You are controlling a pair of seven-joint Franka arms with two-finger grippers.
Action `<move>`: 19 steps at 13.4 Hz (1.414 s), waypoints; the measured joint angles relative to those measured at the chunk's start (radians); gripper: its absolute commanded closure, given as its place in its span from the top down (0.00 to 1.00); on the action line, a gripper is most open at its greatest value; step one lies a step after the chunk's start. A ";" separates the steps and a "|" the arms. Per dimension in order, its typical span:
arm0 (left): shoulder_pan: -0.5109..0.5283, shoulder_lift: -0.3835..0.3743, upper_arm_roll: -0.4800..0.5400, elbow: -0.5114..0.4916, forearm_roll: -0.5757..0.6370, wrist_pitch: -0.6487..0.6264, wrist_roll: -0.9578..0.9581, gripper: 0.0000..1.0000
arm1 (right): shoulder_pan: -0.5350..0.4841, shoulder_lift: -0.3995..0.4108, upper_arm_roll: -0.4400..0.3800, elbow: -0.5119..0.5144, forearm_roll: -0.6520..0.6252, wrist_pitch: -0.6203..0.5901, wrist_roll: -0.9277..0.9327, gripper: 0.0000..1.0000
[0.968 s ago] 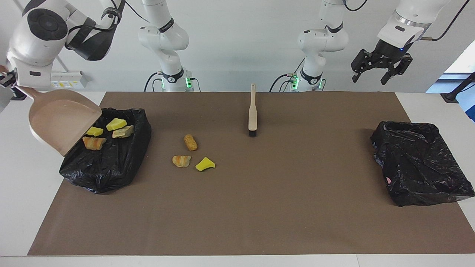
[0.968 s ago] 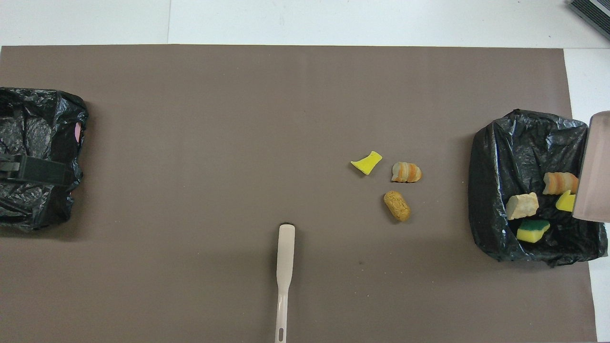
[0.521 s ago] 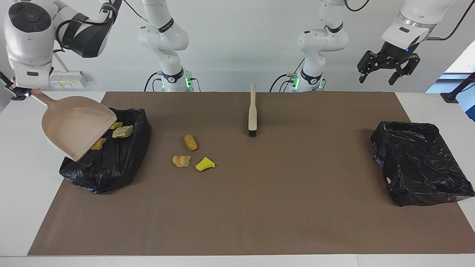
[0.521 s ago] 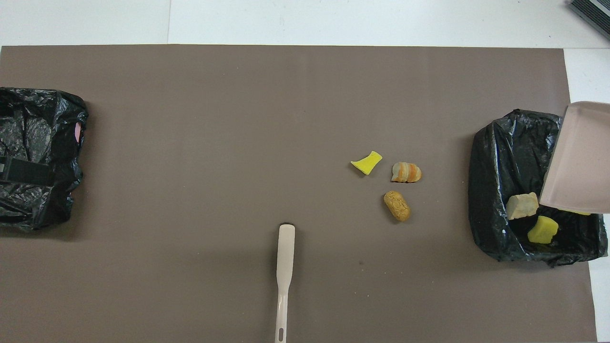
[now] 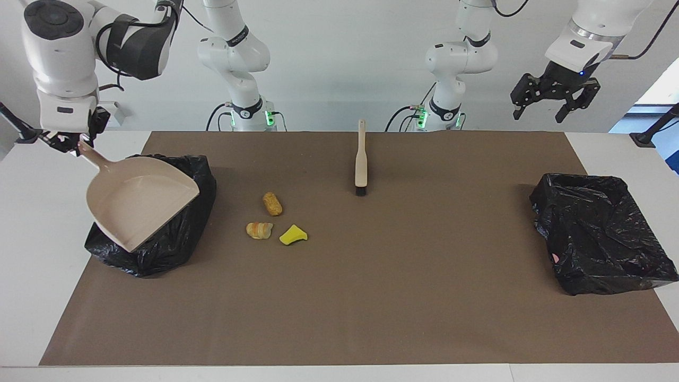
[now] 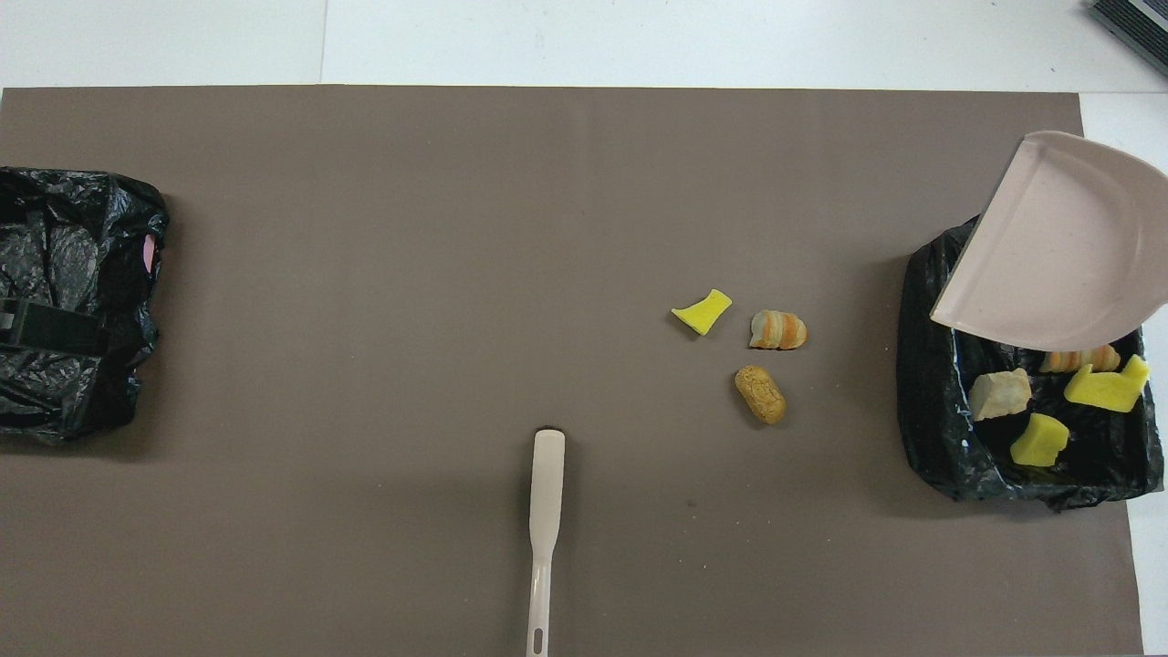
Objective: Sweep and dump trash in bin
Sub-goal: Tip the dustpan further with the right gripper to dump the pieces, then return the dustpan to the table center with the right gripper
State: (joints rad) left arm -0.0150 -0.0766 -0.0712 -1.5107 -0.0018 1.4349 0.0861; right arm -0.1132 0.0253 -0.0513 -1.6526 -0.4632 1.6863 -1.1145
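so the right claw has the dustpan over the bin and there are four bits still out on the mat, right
Not quite: three bits remain on the mat, not four. The facing view shows a peanut, a striped pastry piece and a yellow sponge chunk. The rest holds: the right claw has the dustpan over the bin.

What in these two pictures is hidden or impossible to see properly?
- Facing view: the dustpan, held by the right gripper, hides everything in the bin beneath it.
- Overhead view: the dustpan covers part of the striped pastry piece; the brush handle's end is cut off by the bottom edge.
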 measured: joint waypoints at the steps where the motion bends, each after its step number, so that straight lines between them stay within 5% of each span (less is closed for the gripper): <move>1: 0.000 0.002 0.000 0.002 0.000 0.000 0.001 1.00 | 0.022 0.000 0.001 0.000 0.013 -0.006 0.056 0.00; 4: -0.007 0.012 0.007 0.015 0.000 0.000 0.001 1.00 | 0.140 0.001 0.004 0.000 0.068 -0.057 0.298 0.00; 11: -0.033 0.046 0.051 0.053 0.000 0.000 0.005 1.00 | 0.518 0.093 0.012 0.000 0.337 -0.092 1.177 0.00; 14: -0.035 0.085 0.051 0.093 0.000 -0.001 0.005 1.00 | 0.628 0.203 0.013 0.048 0.492 -0.012 1.535 0.00; 19: -0.035 0.080 0.052 0.113 0.000 -0.002 0.005 1.00 | 0.758 0.367 0.013 0.114 0.591 0.191 1.782 0.00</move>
State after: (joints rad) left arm -0.0499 0.0033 -0.0196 -1.3973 -0.0017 1.4333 0.0910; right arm 0.6446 0.3919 -0.0379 -1.5383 0.1273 1.8778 0.6676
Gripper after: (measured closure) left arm 0.000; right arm 0.683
